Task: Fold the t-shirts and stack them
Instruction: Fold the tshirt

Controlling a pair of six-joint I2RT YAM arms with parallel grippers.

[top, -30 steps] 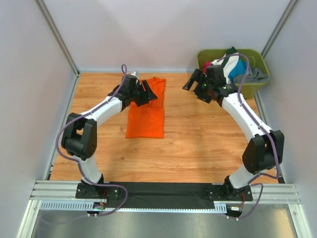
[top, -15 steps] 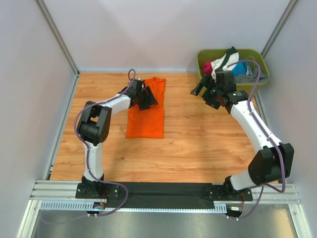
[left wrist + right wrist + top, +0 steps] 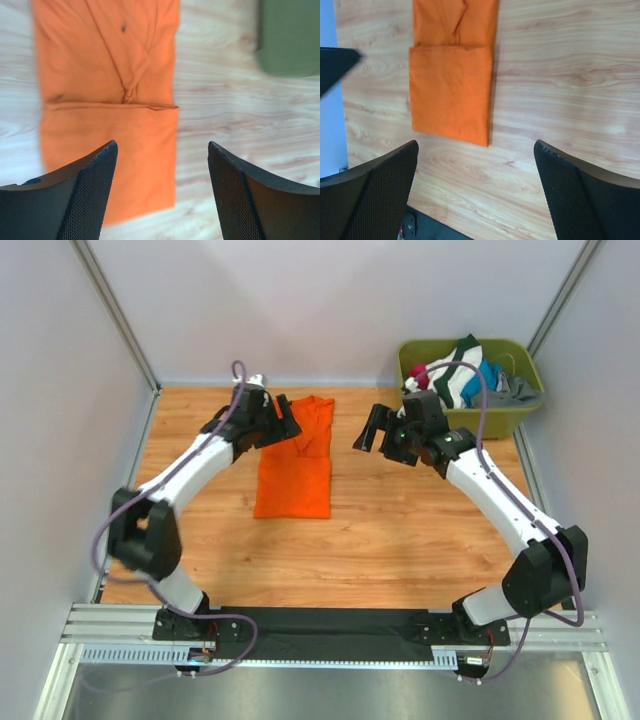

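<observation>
The left gripper (image 3: 283,426) stands wide apart with nothing between its jaws; in its wrist view the two black mesh-faced fingers (image 3: 85,195) rise from the bottom corners of the frame, and only cloth and wood show in the gap. It hangs above the upper left edge of the orange t-shirt (image 3: 295,465), and the slightly blurred pictures do not show any contact with the cloth. The right gripper (image 3: 372,430) is spread just as wide and holds nothing, its fingers (image 3: 380,195) framing bare boards at the bottom of its wrist view; in the top view it sits right of the shirt, apart from it, at the centre of the frame's upper half. The shirt lies flat on the wooden table (image 3: 400,530), left of centre, folded into a narrow upright strip. Its lower half is a smooth doubled layer ending in a straight crosswise edge, seen at mid-height in the left wrist view (image 3: 110,100) and toward the top of the right wrist view (image 3: 452,85). Above that edge the cloth shows slanting creases and a couple of small dark specks. In the upper right corner of the top view an olive-green tub (image 3: 520,418) stands on the table against the back wall, well apart from the shirt, with a heap of mixed clothes (image 3: 460,380) in white, teal, pink and grey rising over its rim. A blurred corner of the tub (image 3: 290,40) also shows at the upper right of the left wrist view.
</observation>
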